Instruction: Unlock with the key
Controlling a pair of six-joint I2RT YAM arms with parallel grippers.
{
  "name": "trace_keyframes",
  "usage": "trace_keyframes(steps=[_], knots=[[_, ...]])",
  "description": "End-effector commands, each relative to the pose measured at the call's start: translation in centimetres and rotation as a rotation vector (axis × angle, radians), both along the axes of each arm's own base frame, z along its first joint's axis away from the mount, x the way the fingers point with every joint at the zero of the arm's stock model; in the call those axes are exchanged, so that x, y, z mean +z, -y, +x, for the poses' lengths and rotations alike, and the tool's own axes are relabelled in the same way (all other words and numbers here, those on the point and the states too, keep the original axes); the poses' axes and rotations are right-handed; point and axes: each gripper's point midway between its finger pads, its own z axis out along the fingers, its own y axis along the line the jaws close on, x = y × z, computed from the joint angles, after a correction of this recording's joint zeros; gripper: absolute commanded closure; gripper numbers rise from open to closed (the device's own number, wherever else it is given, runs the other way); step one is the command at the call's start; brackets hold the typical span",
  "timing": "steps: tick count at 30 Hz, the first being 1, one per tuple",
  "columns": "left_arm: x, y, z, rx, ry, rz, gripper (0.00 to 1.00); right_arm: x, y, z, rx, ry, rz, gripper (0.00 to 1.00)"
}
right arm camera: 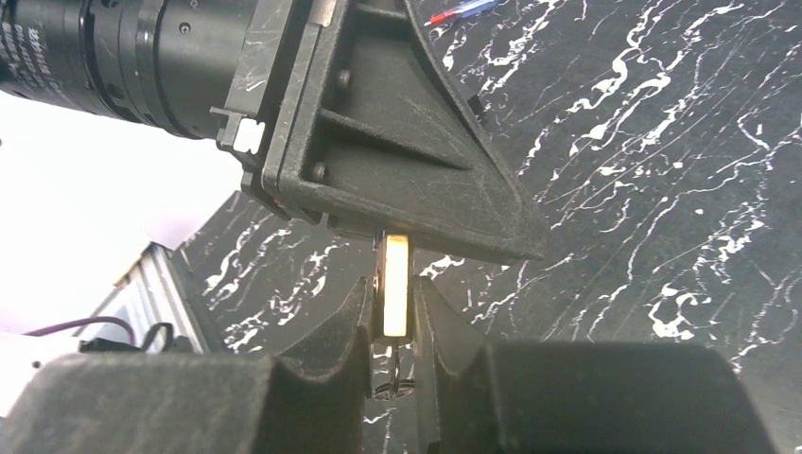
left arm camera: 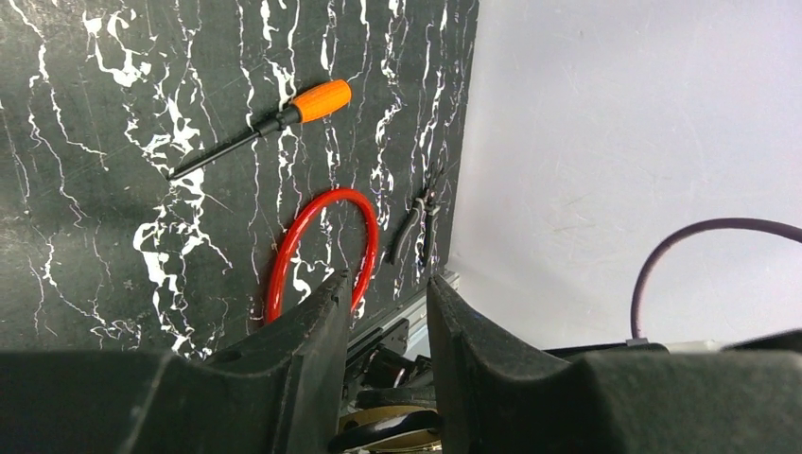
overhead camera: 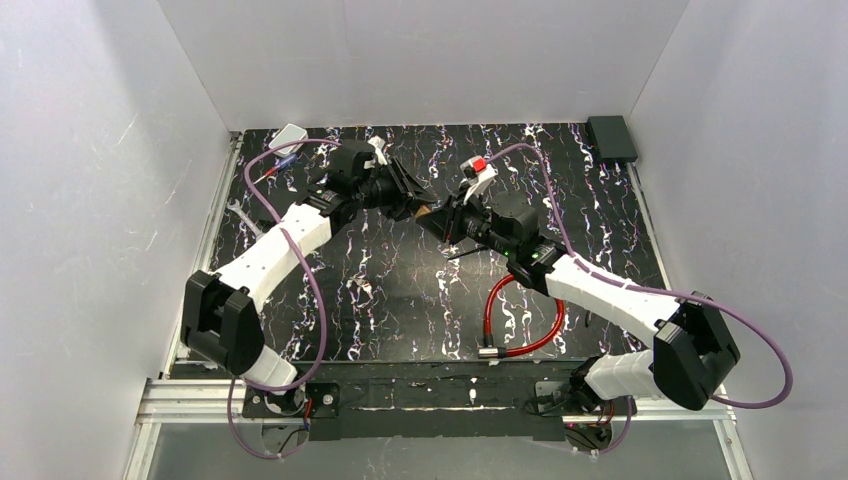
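A small brass padlock (overhead camera: 425, 212) hangs in the air between my two grippers at the far middle of the table. My right gripper (right arm camera: 393, 288) is shut on its brass body (right arm camera: 396, 279), seen edge-on, and a small dark ring hangs below it. My left gripper (left arm camera: 388, 279) meets it from the other side. A black curved bar and a bit of brass (left arm camera: 392, 427) span the gap low between the left gripper's fingers. A screwdriver (left arm camera: 317, 101), with an orange handle and a thin black shaft, lies loose on the table, held by neither gripper.
A red cable loop (overhead camera: 545, 335) lies near the front right, and a dark plier-like tool (left arm camera: 416, 225) sits by the table edge. A pen (right arm camera: 463, 11) and a white box (overhead camera: 288, 135) are at the far left, a black box (overhead camera: 612, 138) at the far right.
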Motion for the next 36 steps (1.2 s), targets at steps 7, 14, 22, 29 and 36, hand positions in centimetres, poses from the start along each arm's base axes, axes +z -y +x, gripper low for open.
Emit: trace_keyframes(steps=[7, 14, 22, 29, 36], knots=[[-1.4, 0.0, -0.5, -0.035, -0.050, 0.048, 1.00, 3.2, 0.6, 2.0, -0.055, 0.284, -0.152, 0.99], [-1.3, 0.1, -0.5, -0.042, -0.060, 0.044, 0.84, 2.1, -0.1, 1.7, -0.035, 0.333, -0.283, 0.99], [-0.8, -0.1, -0.6, -0.036, -0.044, 0.039, 0.64, 0.3, 0.3, 1.4, -0.043, 0.310, -0.315, 0.99], [-0.4, -0.1, -0.7, -0.040, -0.029, 0.035, 0.46, -1.3, 0.6, 1.6, -0.060, 0.278, -0.344, 0.99], [-0.1, -0.3, -0.6, -0.041, -0.018, 0.028, 0.40, -2.6, 0.8, 1.6, -0.065, 0.251, -0.361, 0.99]])
